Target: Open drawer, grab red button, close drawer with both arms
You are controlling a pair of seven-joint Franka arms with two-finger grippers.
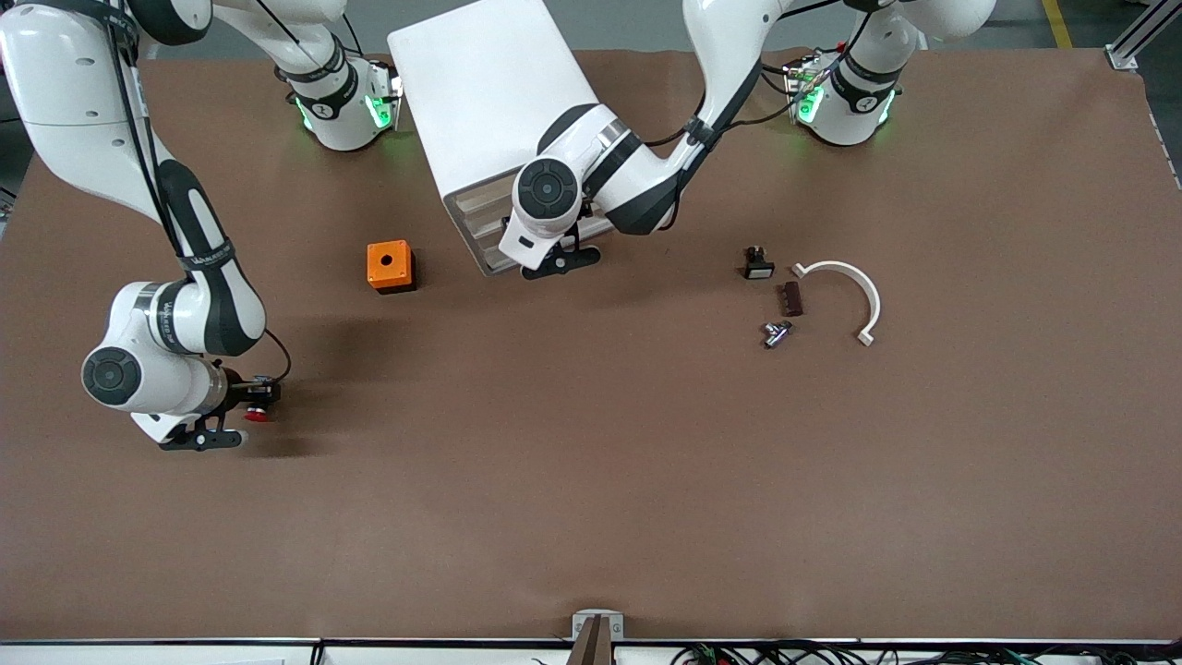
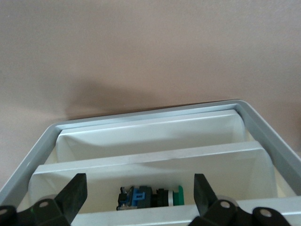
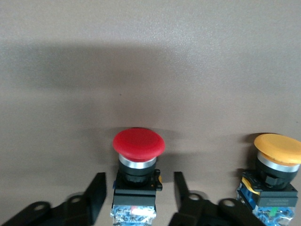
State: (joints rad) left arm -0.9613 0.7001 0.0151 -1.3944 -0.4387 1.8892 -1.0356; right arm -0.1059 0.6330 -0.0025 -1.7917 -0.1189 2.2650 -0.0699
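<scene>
The red-capped button lies on the table near the right arm's end; in the right wrist view its black body sits between my fingers. My right gripper is open, one finger on each side of the body with a gap at both. My left gripper is open and empty, at the front of the white drawer cabinet. The white drawers below it are shut.
A green-capped button lies in one of the shut, open-fronted drawers. A yellow-orange button stands beside the red one. An orange box, a white-capped black switch, a brown piece, a metal part and a white curved bracket lie on the table.
</scene>
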